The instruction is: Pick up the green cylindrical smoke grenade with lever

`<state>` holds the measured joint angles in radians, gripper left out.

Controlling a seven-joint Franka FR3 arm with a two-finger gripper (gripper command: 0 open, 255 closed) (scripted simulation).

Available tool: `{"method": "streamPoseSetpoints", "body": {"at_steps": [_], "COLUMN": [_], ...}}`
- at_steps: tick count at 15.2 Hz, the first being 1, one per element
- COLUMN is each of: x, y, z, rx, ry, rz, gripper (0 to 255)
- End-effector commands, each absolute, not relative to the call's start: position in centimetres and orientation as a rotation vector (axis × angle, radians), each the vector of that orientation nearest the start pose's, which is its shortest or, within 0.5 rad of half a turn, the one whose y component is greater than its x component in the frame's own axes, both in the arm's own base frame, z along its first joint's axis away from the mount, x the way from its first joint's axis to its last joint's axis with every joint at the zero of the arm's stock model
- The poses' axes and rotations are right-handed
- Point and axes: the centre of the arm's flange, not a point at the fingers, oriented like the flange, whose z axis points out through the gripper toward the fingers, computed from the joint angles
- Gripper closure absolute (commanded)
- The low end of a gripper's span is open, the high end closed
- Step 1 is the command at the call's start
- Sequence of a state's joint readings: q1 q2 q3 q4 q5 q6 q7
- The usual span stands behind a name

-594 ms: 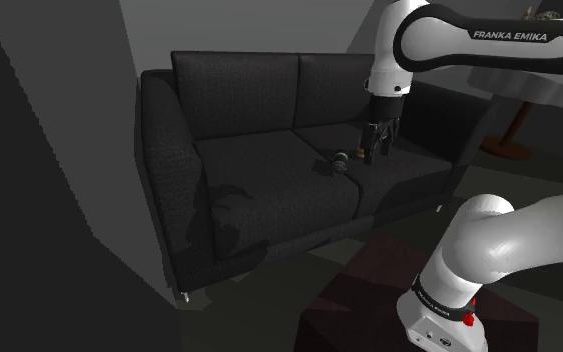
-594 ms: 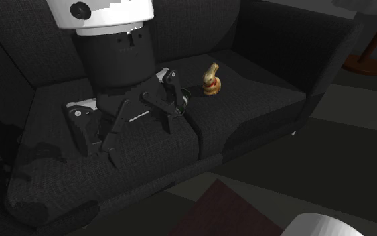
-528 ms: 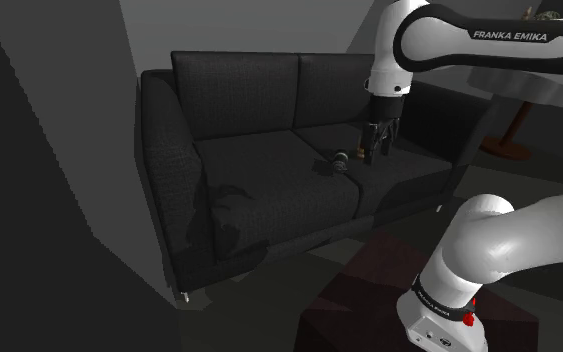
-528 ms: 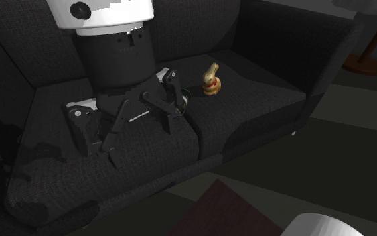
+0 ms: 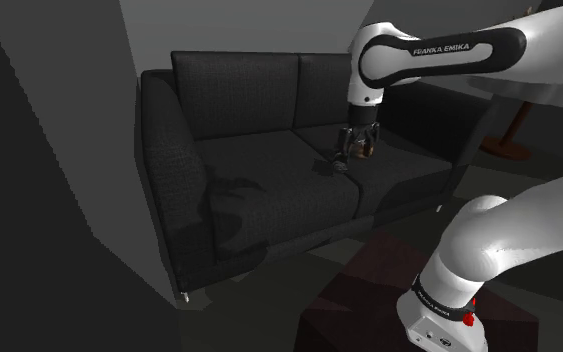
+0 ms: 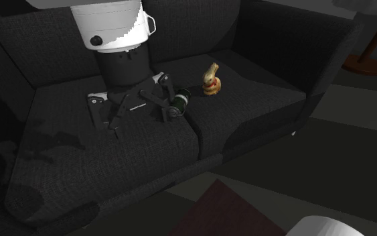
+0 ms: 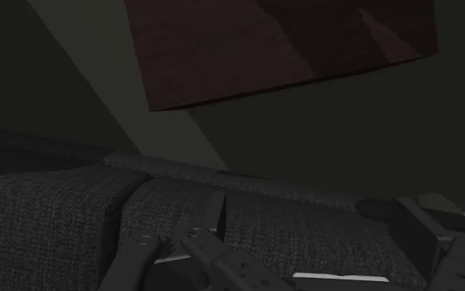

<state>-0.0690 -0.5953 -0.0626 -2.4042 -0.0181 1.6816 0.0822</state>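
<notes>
The green cylindrical grenade lies on its side on the dark sofa's seat, by the seam between the two cushions. My black gripper hangs low over the seat, open, its fingers spread wide. The grenade lies just outside the finger on the second exterior view's right, close to its tip and not between the fingers. In the shoulder view the gripper stands over the sofa's middle. In the wrist view the gripper points at the cushion fabric with nothing between its fingers.
A small gold rabbit figure stands on the cushion a little beyond the grenade. The sofa's backrest and armrests bound the seat. My dark red stand sits in front of the sofa. A wooden table foot stands at the shoulder view's right.
The arm has swung toward the shoulder view's left and the hand has dropped lower over the seat, nearer the grenade. The fingers remain apart. The grenade and rabbit have not moved.
</notes>
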Motion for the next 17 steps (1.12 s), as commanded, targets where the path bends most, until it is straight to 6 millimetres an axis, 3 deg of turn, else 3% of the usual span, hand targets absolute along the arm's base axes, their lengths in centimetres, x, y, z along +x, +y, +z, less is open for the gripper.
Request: {"method": "streamPoseSetpoints", "body": {"at_steps": [1, 9, 17], "x": [37.2, 43.9, 49.3], "y": [-6.4, -12.5, -20.1], "z": [50.1, 45.5, 41.3], "rx": [-3.1, -3.077, -3.019], "ry": [0.391, 0.715, 1.038], "rz": [0.193, 0.172, 0.15], "gripper": [0, 0, 0]}}
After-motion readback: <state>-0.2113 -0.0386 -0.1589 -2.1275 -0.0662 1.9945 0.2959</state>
